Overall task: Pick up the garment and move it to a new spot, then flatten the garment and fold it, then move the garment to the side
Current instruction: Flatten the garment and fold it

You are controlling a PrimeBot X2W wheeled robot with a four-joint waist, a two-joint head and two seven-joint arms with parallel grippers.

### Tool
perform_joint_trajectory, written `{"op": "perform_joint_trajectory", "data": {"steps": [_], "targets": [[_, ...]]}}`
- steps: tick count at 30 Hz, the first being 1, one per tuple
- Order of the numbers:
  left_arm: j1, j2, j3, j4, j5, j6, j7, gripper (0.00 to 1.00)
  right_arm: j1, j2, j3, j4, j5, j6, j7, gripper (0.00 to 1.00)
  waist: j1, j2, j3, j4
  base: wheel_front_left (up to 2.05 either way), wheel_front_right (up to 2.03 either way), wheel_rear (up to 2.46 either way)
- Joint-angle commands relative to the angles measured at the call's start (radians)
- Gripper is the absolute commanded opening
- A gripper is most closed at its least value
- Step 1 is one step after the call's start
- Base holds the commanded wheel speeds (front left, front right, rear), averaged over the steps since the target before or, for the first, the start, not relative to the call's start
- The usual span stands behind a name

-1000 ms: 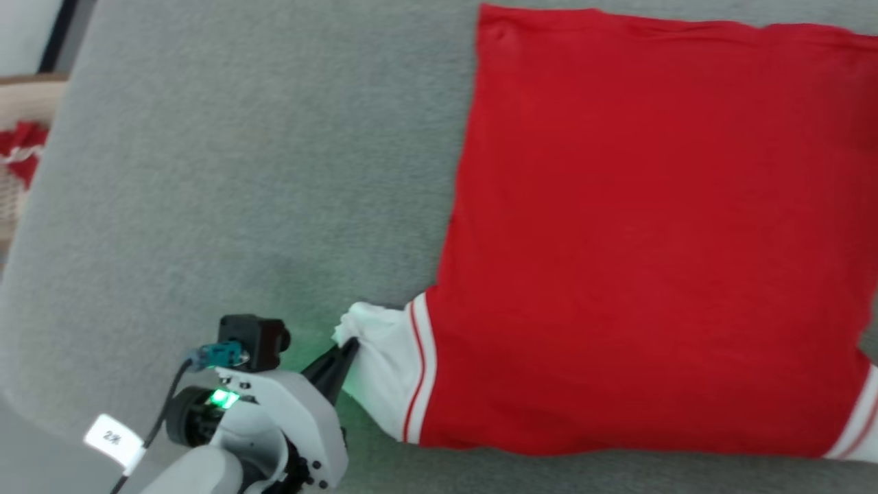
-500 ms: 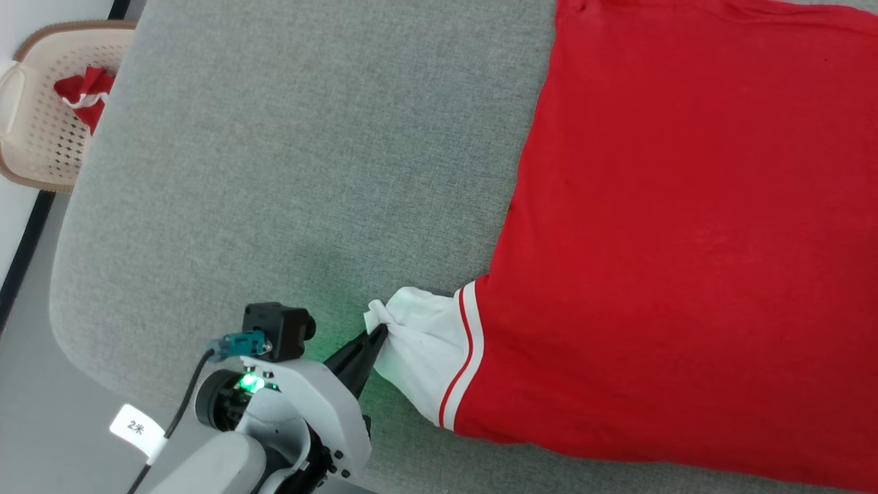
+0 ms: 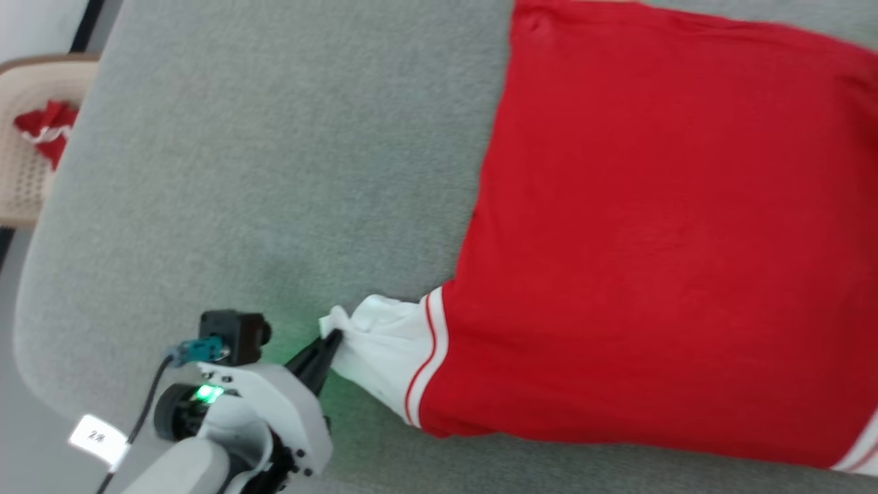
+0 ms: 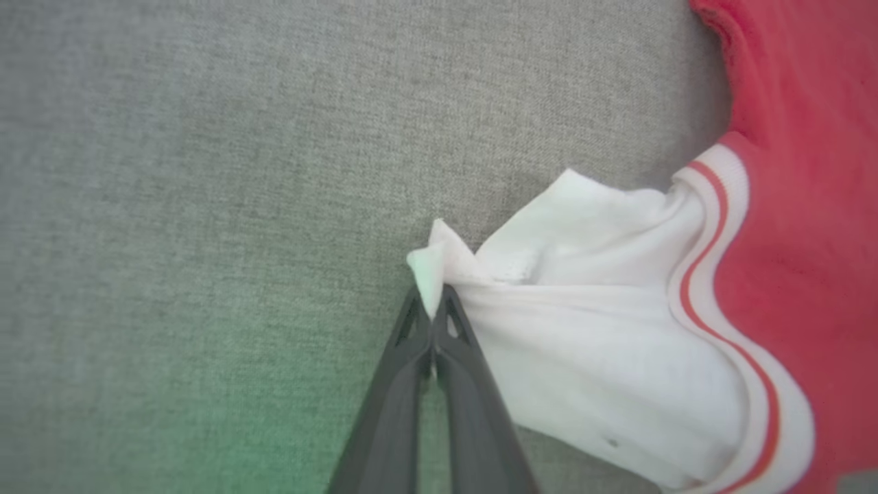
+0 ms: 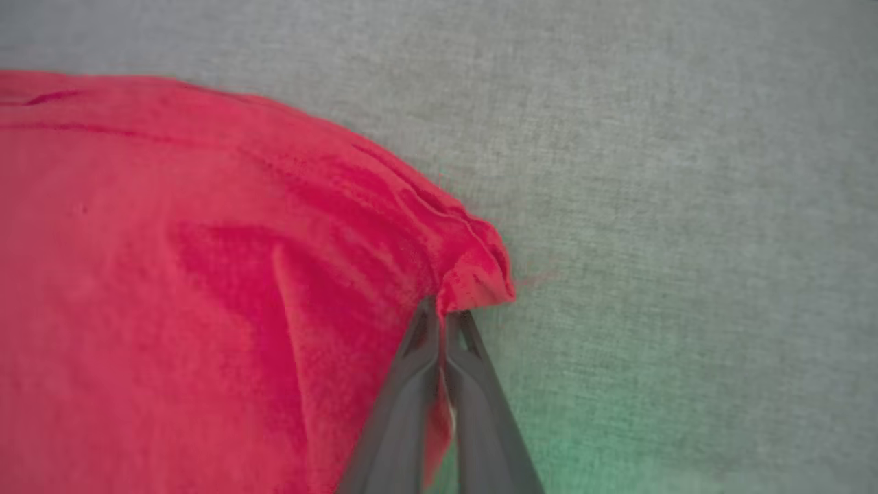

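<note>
sitting at the far left of the head view, a tan basket (image 3: 20, 192) holds a small red cloth (image 3: 41, 127). on the grey cushion (image 3: 274, 171), the left gripper (image 3: 331, 341) is clenched on the white sleeve tip of the garment (image 3: 651, 240), which lies spread flat to the right. the left wrist view gives that pinch close up. the right wrist view adds the right gripper (image 5: 442, 312), clamped on a bunched red edge.
</note>
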Motion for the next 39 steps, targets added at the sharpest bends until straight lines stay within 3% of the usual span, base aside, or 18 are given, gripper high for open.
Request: {"op": "perform_joint_trajectory", "data": {"steps": [1,9,18,23,31,32,33,39], "targets": [[0.023,0.02,0.009,0.008,-0.005,0.016,-0.002,0.0,0.094,0.012,0.044,-0.023,0.042,0.0,0.029,0.0,0.0,0.0,-0.052,-0.06,0.0,0.0,0.0],[0.058,0.067,0.032,-0.026,-0.014,0.042,0.007,0.0,0.336,-0.088,0.127,-0.351,0.23,-0.001,0.083,0.0,0.0,0.0,-0.115,-0.147,0.0,0.0,0.0],[0.088,0.1,0.042,-0.047,-0.022,0.058,0.015,0.0,0.688,-0.148,0.048,-0.682,0.359,-0.001,0.188,0.0,0.0,0.0,-0.165,-0.204,0.0,0.0,0.0],[0.091,0.104,0.04,-0.05,-0.024,0.056,0.018,0.0,0.884,-0.126,-0.039,-0.802,0.36,-0.001,0.227,0.0,0.0,0.0,-0.175,-0.209,0.0,0.0,0.0],[0.081,0.099,0.032,-0.04,-0.021,0.045,0.016,0.0,1.065,-0.021,-0.134,-0.872,0.286,-0.001,0.227,0.01,0.0,0.0,-0.183,-0.208,0.0,0.0,0.0],[0.08,0.098,0.032,-0.039,-0.021,0.044,0.014,0.0,1.067,-0.012,-0.139,-0.879,0.277,-0.001,0.211,0.39,0.0,0.0,-0.184,-0.207,0.0,0.0,0.0],[0.078,0.097,0.031,-0.038,-0.021,0.043,0.013,0.0,1.068,-0.006,-0.141,-0.884,0.266,-0.001,0.201,1.0,0.0,0.0,-0.184,-0.207,0.0,0.0,0.0],[0.073,0.092,0.027,-0.031,-0.019,0.037,0.01,0.0,1.043,-0.003,-0.16,-0.936,0.253,-0.001,0.187,1.0,0.0,0.0,-0.191,-0.199,0.0,0.0,0.0]]}}
